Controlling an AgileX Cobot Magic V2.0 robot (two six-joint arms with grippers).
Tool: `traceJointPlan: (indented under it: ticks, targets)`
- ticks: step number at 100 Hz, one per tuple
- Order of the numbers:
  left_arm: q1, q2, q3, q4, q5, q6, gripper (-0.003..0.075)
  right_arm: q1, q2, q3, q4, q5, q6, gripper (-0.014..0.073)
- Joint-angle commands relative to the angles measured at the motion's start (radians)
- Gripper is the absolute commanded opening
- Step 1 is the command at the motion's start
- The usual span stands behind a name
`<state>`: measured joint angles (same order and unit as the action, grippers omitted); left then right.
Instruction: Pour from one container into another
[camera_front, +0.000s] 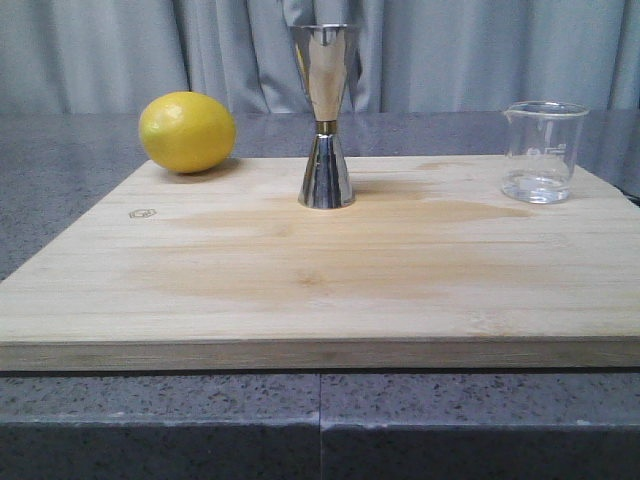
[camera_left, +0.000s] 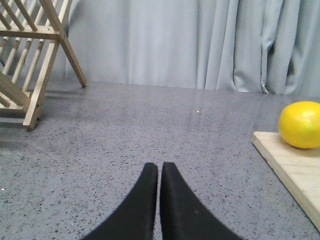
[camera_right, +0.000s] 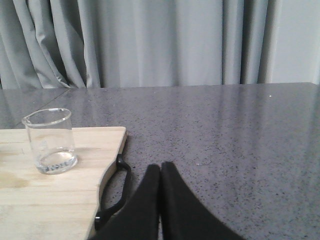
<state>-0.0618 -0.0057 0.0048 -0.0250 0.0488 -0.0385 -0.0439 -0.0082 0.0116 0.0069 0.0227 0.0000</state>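
The clear glass beaker (camera_front: 544, 151) stands upright at the back right of the wooden board (camera_front: 320, 290), with a little clear liquid at its bottom. The right wrist view also shows the beaker (camera_right: 49, 140) near the board's corner. The steel jigger (camera_front: 325, 116) with its gold waist band stands upright at the board's back middle. My left gripper (camera_left: 160, 167) is shut and empty over bare countertop, left of the board. My right gripper (camera_right: 160, 166) is shut and empty over the countertop, right of the board. Neither gripper shows in the front view.
A yellow lemon (camera_front: 187, 131) lies at the board's back left corner, also seen as the lemon (camera_left: 301, 124) in the left wrist view. A wooden dish rack (camera_left: 30, 55) stands far left. A black handle (camera_right: 116, 192) hangs on the board's right edge. Grey curtains close the back.
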Motion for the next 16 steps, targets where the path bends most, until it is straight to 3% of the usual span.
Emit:
traceJointPlan:
  ticks: [1, 16]
  targets:
    - [-0.007, -0.022, 0.027, -0.004, -0.080, -0.001, -0.0019, 0.002, -0.020, 0.009, -0.012, -0.088, -0.017, -0.0071]
    - [-0.007, -0.022, 0.027, -0.004, -0.080, -0.001, -0.0019, 0.002, -0.020, 0.009, -0.012, -0.086, -0.017, -0.0071]
